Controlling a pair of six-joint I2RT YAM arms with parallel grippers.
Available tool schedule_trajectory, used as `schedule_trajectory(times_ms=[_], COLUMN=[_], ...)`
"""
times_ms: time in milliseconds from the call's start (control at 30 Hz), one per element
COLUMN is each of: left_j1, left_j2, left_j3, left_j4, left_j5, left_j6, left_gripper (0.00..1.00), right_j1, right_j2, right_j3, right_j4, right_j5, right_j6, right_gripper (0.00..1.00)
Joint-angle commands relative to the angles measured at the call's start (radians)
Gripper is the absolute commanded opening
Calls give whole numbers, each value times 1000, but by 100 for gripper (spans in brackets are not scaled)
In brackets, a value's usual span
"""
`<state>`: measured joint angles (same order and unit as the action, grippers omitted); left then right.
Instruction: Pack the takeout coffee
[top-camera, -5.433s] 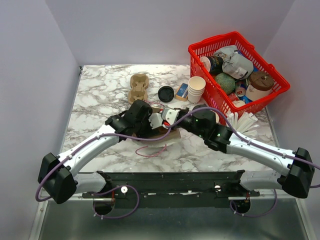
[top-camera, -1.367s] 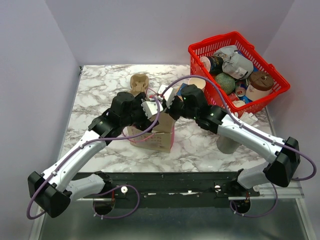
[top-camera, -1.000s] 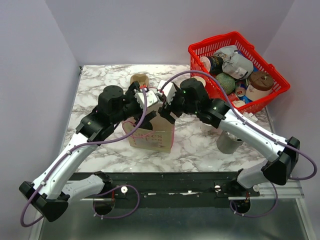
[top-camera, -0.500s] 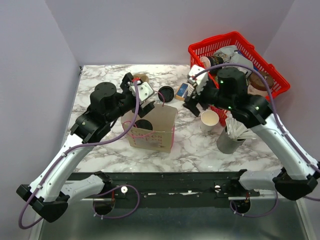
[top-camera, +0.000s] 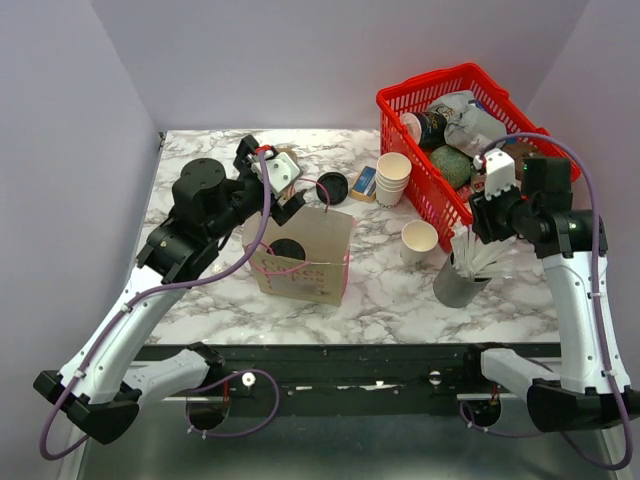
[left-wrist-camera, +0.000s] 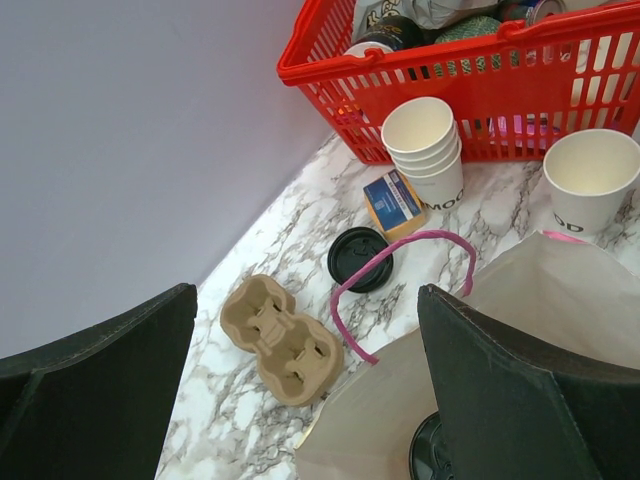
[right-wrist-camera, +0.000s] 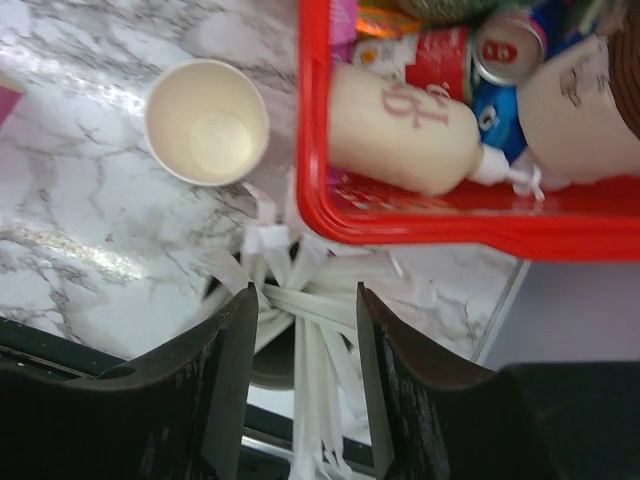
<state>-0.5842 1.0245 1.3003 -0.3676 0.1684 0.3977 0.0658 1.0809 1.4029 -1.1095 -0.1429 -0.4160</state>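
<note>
Both tools are empty. My left tool (left-wrist-camera: 307, 295) is spread wide above the open mouth of the brown paper bag (top-camera: 310, 270). My right tool (right-wrist-camera: 305, 300) is parted too, hanging over the holder of wrapped straws (top-camera: 462, 275) just beside the red basket (top-camera: 425, 82).

The cup (top-camera: 418, 240) stands upright on the bench (top-camera: 380, 290), between the bag and the basket, near the straws but not touching them. Its black lid (top-camera: 332, 187) lies flat and apart, beyond the bag, near the stack of cups (top-camera: 393, 178).

From the right wrist I see the cup's bare cream bottom, so I judge it empty. That makes it very light and easy to tip or skate on the marble, with a thin wall that will dent under a hard squeeze. I'd take it just below the rolled rim, where it is stiffest, closing gently across its width, or pinch the wall with one finger inside. The lid looks like thin, slick plastic lying flush, so I'd grip its raised edge.

A dark round shape sits inside the bag; I cannot tell what it is.
</note>
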Motion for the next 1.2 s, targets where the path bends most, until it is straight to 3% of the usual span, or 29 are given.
schedule_trajectory(times_ms=[0,133,533,767,1167], left_j1=[6,15,40,60,67], left_j2=[3,9,14,14,14], left_j3=[11,16,22,13,13], left_j4=[10,6,-19,-19,-16], left_j5=[5,8,14,36,51], left_j6=[-16,-14,-5,-16,-14], left_gripper=[99,99,99,99,99], right_j1=[-86,-103,-106,-106,-106], right_j2=[-16,2,59,65,-8], right_j3=[-33,-94,-176,-214,-214], right_j4=[-55,-30,119,188,192], right_j5=[-73,-93,-66,-92,-129], right_j6=[-64,-87,-104,-119,-113], right_gripper=[51,44,48,46,17])
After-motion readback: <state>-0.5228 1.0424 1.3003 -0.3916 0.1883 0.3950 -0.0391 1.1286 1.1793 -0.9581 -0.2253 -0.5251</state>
